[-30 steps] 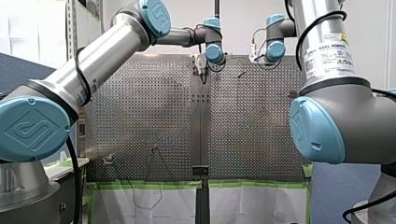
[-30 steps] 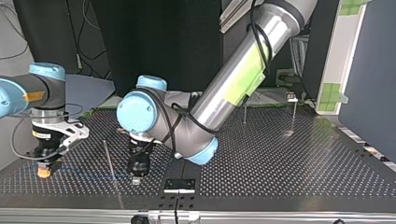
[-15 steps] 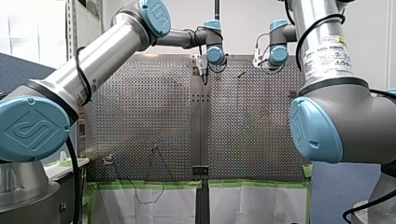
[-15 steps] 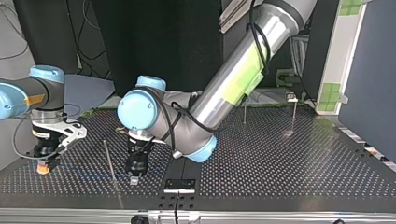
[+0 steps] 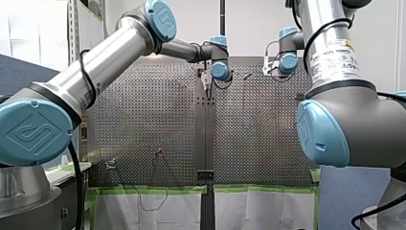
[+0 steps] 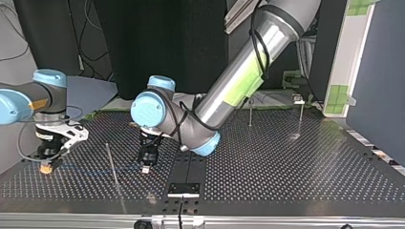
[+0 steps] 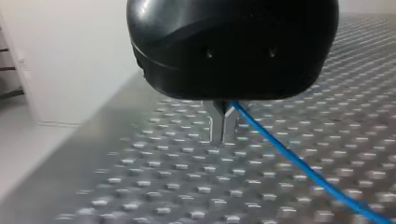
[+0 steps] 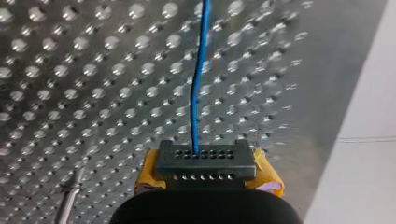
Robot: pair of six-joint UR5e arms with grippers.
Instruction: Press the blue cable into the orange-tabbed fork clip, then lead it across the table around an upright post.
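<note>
The blue cable (image 7: 289, 158) runs out sideways from my left gripper (image 7: 223, 129), whose metal fingers are shut on it just above the perforated table. In the top view that gripper (image 6: 144, 167) hangs near the middle, and the cable (image 6: 95, 168) stretches low and faint toward the view's left. There my right gripper (image 6: 46, 167), with yellow pads, is holding a dark block with rows of holes, and the cable (image 8: 198, 84) leads straight ahead from it. A thin upright post (image 6: 112, 167) stands between the two grippers. I cannot make out an orange-tabbed clip.
Two more slim posts (image 6: 250, 114) (image 6: 301, 114) stand at the top view's far right, one with a small fixture (image 6: 297, 99) on top. A black bracket (image 6: 183, 189) sits at the near edge, at the seam between the plates.
In the top view my left gripper has drawn back from the near edge and a little to the right with the cable. My right gripper has shifted slightly the same way.
</note>
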